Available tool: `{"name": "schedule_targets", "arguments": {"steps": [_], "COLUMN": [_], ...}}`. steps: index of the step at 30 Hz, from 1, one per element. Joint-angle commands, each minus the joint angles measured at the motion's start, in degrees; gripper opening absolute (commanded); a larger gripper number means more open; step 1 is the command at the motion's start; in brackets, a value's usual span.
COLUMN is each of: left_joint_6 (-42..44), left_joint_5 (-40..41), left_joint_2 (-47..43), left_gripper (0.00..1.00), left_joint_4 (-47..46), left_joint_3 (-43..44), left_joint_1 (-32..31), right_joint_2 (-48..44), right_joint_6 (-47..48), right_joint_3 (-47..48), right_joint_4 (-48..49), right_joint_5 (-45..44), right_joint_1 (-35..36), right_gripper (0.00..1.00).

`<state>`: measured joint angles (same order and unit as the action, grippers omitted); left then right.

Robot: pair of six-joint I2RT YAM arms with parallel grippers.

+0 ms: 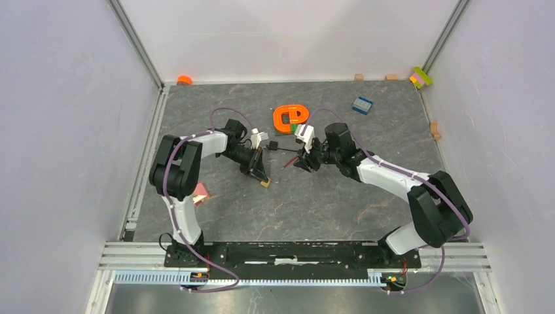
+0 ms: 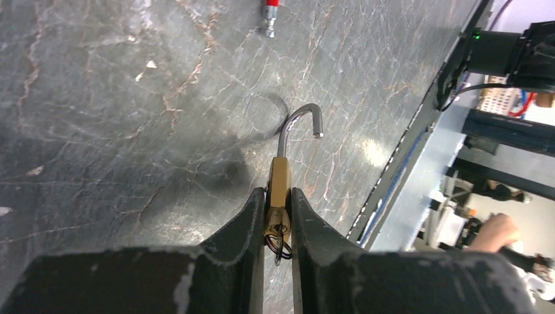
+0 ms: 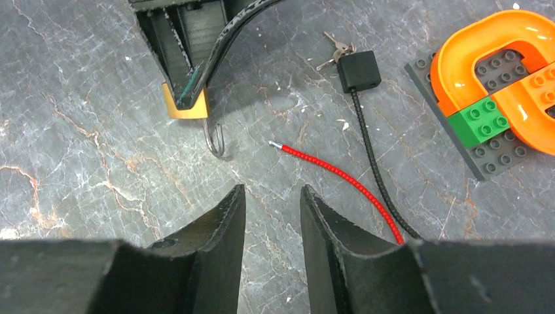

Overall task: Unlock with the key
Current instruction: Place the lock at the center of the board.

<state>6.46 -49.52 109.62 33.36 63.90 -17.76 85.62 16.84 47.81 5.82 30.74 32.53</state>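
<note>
from the top camera, the left gripper (image 1: 263,176) was near the middle of the table (image 1: 216,222), tilted down and clamped on a brass padlock (image 1: 265,183) low over the surface. the right gripper (image 1: 303,163) faced it from the right, just beside a red cable (image 1: 288,162). behind both lay an orange track (image 1: 290,118).

in the left wrist camera, the two fingers (image 2: 245,222) pressed on the flat sides of the padlock (image 2: 279,176), one on each side. the shackle (image 2: 301,121) pointed away from the gripper, and its curved end was free, out of the body. i could not tell if the padlock touched the table.

in the right wrist camera, the jaws of the right gripper (image 3: 272,191) stood apart with nothing between them, above bare table. ahead, the left fingers held the padlock (image 3: 185,104), its shackle (image 3: 214,145) pointing toward this camera. the keys (image 3: 335,49) lay on the table, touching a black box (image 3: 360,70), well apart from the padlock. a black cable (image 3: 374,150) ran from the box, and the red cable (image 3: 340,178) lay beside it with its metal tip free.
</note>
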Motion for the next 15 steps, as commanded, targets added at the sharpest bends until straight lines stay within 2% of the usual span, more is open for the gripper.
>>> {"name": "schedule_targets", "arguments": {"steps": [1,7,15], "left_joint_6": [3.22,4.41,6.72], "left_joint_5": [-3.47,-2.91,-0.67], "left_joint_2": [3.42,5.71,7.51], "left_gripper": [0.19,0.36,0.52], "left_joint_4": [3.75,5.67,8.20], "left_joint_3": [3.25,6.57,10.28], "left_joint_1": [2.21,3.83,4.48], "right_joint_2": [-2.08,-3.59,-6.92], "right_joint_6": [1.07,2.33,5.23], "right_joint_3": [-1.05,-2.35,-3.93], "right_joint_4": [1.76,0.89,-1.09], "right_joint_5": [-0.24,-0.31,-0.61], "right_joint_1": [-0.30,-0.79,-2.41], "right_gripper": [0.40,0.40,0.40]}}
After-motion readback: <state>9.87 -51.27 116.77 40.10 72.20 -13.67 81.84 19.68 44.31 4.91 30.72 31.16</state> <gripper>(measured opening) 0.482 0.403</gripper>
